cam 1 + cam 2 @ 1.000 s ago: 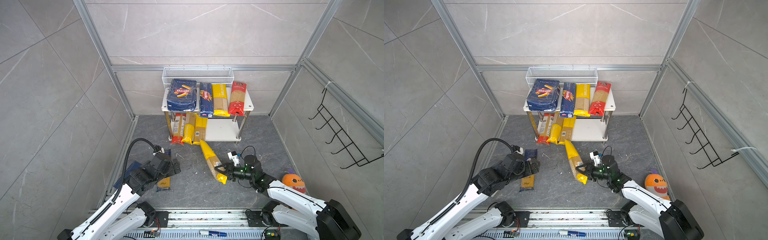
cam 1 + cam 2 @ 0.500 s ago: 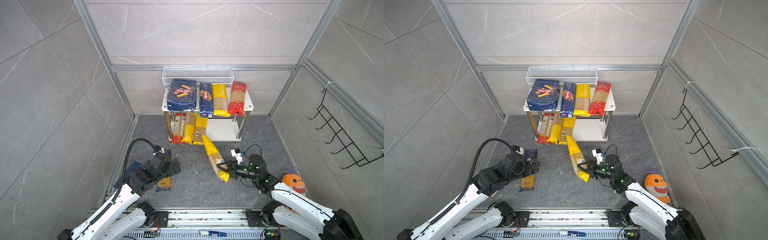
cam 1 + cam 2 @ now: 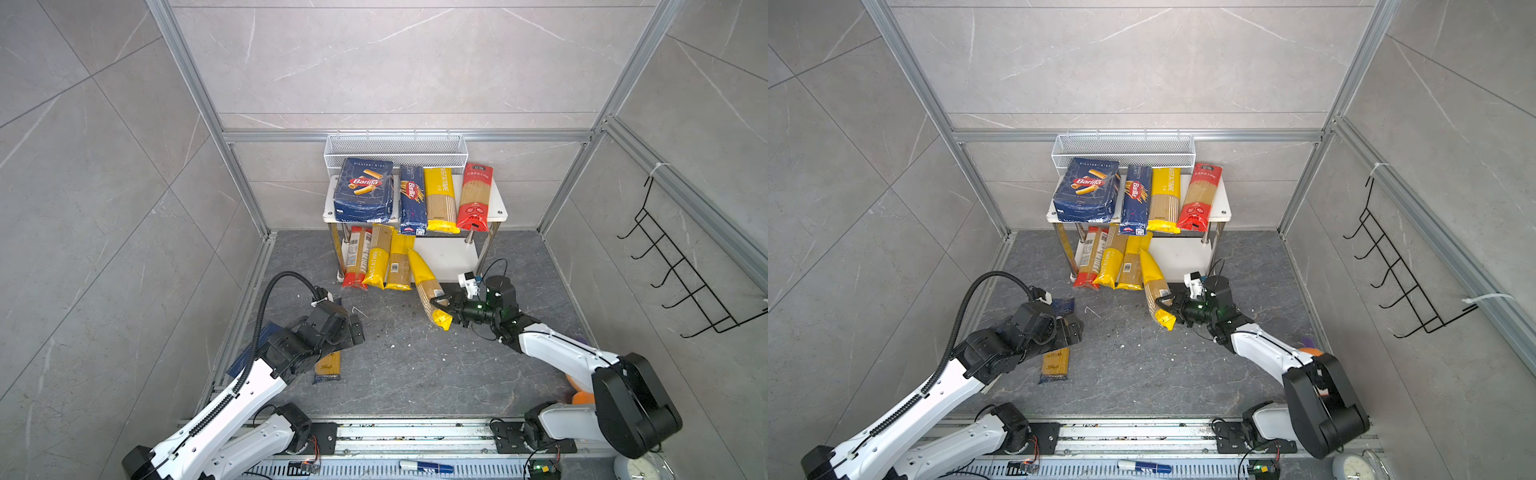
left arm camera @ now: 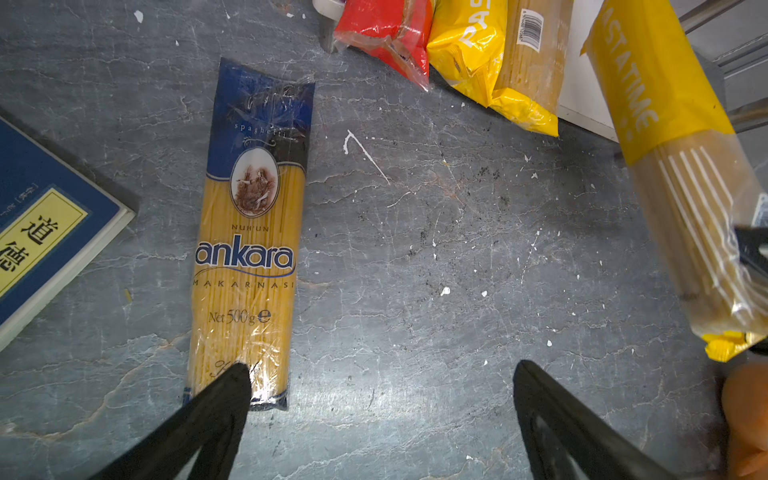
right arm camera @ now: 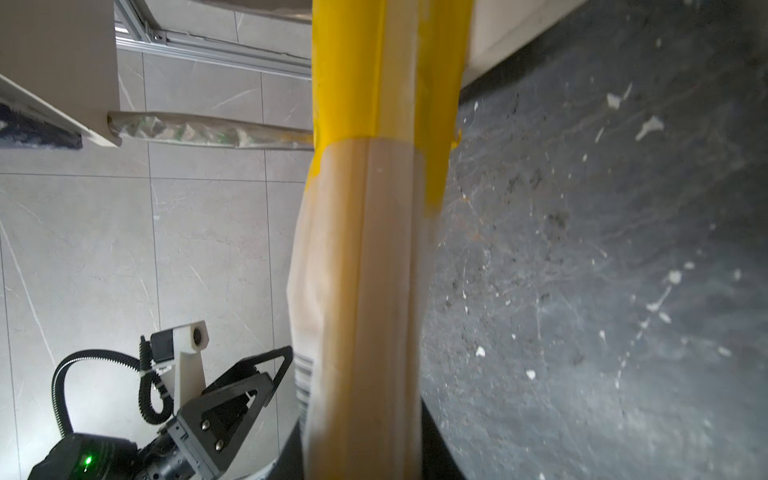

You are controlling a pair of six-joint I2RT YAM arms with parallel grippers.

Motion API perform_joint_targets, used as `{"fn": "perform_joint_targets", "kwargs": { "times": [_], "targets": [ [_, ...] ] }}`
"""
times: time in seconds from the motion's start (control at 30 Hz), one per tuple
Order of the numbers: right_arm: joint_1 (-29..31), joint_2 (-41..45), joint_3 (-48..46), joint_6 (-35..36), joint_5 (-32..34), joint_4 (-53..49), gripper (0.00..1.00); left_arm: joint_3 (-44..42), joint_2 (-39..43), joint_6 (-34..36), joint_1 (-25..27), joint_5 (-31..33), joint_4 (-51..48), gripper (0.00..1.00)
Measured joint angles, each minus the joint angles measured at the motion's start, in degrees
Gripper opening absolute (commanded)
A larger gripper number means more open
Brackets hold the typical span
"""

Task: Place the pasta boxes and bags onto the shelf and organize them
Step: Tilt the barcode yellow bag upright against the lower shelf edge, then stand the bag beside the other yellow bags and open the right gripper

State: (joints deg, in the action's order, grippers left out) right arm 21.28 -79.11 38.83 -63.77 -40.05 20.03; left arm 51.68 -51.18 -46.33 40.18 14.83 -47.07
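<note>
Left gripper hangs wide open over the bench, set to one side of the blue ankara bag, which lies flat; closing here would catch only air. Three bags overhang the lower board of the shelf. Beside them the right gripper is clamped near the tail of a tilted yellow bag; gripped so far back, the bag may sag, slip, or knock its neighbours off.
</note>
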Motion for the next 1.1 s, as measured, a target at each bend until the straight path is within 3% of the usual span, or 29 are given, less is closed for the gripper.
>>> {"fn": "perform_joint_targets", "kwargs": {
  "times": [0.47, 0.7, 0.8, 0.9, 0.93, 1.1],
  "targets": [
    [-4.2, -27.7, 22.2, 8.0, 0.4, 1.8, 0.21, 2.9, -8.0, 4.6, -0.6, 0.2, 3.9, 1.00],
    [-4.2, -31.2, 27.9, 12.9, 3.0, -2.7, 0.28, 2.9, -8.4, 5.8, -1.5, 0.0, 5.3, 1.00],
    [-4.2, -31.2, 29.1, 15.7, 4.3, -5.9, 0.40, 2.9, -8.2, 6.1, -2.0, -0.1, 5.7, 1.00],
    [-4.2, -31.3, 31.3, 18.5, 5.3, -8.9, 0.67, 2.6, -7.4, 6.1, -2.4, -0.4, 6.0, 1.00],
    [-4.2, -31.3, 31.8, 19.2, 5.4, -9.2, 0.71, 2.5, -7.0, 6.1, -2.6, -0.4, 6.2, 1.00],
    [-4.2, -30.3, 30.9, 21.2, 6.5, -9.6, 0.77, 1.1, -4.5, 6.1, -2.7, -0.4, 6.4, 1.00]
  ]
}}
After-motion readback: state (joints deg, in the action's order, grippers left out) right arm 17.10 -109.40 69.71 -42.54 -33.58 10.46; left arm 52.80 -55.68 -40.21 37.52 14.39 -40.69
